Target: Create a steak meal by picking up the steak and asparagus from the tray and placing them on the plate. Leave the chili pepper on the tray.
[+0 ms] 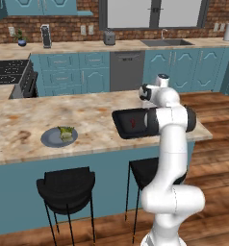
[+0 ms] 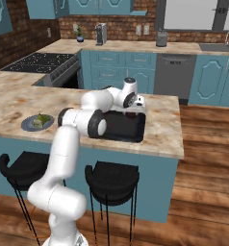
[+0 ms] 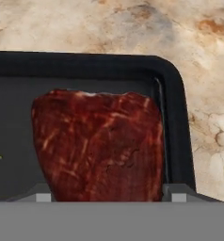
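- The steak (image 3: 99,143) lies flat in a corner of the black tray (image 3: 177,117) on the desk (image 3: 203,56).
- The asparagus (image 1: 66,132) is already on the plate (image 1: 49,140).
- The fingers (image 3: 180,193) stand apart, one on each side of the meat, and hold nothing.
- The steak looks soft, probably slippery and rather light; it seems best to pinch it across the middle of its width.
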Controlling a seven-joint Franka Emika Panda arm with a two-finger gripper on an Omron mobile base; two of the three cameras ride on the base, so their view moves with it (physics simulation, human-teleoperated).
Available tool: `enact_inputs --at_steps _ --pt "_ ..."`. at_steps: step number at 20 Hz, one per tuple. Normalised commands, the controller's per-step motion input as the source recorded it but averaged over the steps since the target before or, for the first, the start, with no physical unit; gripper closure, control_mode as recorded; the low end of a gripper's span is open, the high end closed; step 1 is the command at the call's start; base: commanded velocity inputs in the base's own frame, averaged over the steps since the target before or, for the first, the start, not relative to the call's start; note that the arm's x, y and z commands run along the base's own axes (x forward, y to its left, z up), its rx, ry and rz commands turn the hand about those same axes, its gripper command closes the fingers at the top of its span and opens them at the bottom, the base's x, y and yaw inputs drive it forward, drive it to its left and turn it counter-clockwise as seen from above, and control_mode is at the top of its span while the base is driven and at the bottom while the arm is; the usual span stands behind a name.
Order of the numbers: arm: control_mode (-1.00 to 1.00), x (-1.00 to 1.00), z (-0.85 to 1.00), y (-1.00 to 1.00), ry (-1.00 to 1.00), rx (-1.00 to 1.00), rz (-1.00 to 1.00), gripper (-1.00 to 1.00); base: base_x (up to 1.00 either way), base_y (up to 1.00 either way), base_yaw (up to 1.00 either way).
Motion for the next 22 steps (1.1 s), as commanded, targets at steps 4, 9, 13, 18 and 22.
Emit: enact_inputs --at_steps 4,9,13,18,22 --pt "-1.00 -0.88 0.74 0.30 -0.14 0.00 0.08 1.00 0.00 0.00 0.00" --pt "-1.00 -0.99 0.81 0.55 -0.01 0.00 0.13 1.00 0.00 0.00 0.00" --pt "-1.00 -0.78 0.65 0.80 0.00 0.03 0.13 1.00 0.00 0.00 0.00" --pt "-1.00 -0.62 0.51 0.91 0.00 0.06 0.12 1.00 0.00 0.00 0.00" --pt "-1.00 -0.56 0.33 1.00 0.00 0.03 0.11 1.00 0.00 0.00 0.00"
